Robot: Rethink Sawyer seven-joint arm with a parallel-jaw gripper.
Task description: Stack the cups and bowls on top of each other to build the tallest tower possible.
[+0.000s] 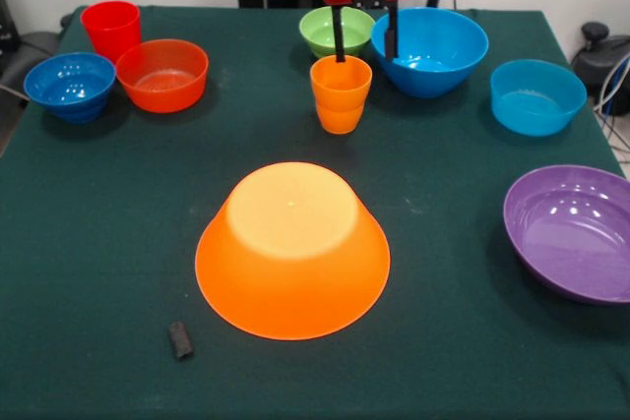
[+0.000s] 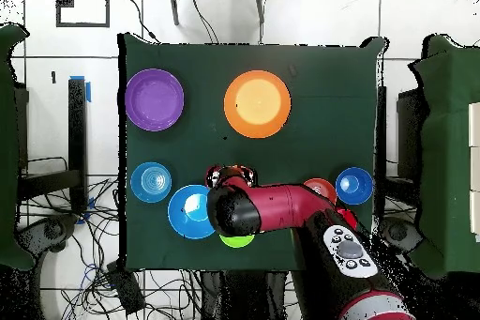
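Front view: gripper [image 1: 364, 44] hangs at 12 o'clock of the table [image 1: 98, 272], jaws spread. One finger dips inside the orange cup [image 1: 341, 93], at the middle of its far rim; the other hangs outside, off the cup's right side, in front of the big blue bowl [image 1: 430, 50]. So the cup's right wall sits between the jaws; no clear pinch, contact can't be told. Cup stands upright, mouth up, just above table centre.

Green bowl [image 1: 336, 30] sits behind the cup at 12, partly hidden by the left finger. Big blue bowl is just right of it at 1. Light-blue bowl [image 1: 537, 96] at 2, apart from the rest. Purple bowl [image 1: 571, 231] at 4, cut by the right edge. Yellow-orange bowl [image 1: 292, 251] is upside down at 6, nearest the camera, well apart from the cup. Red cup [image 1: 111, 30] at 10, upright, with the orange-red bowl [image 1: 162, 75] just in front and the dark-blue bowl [image 1: 70, 86] beside that, all near each other. Small dark lump [image 1: 180, 339] at 7, near the big bowl's rim.

Overhead view: arm [image 2: 281, 208] covers the orange cup and most of the green bowl.
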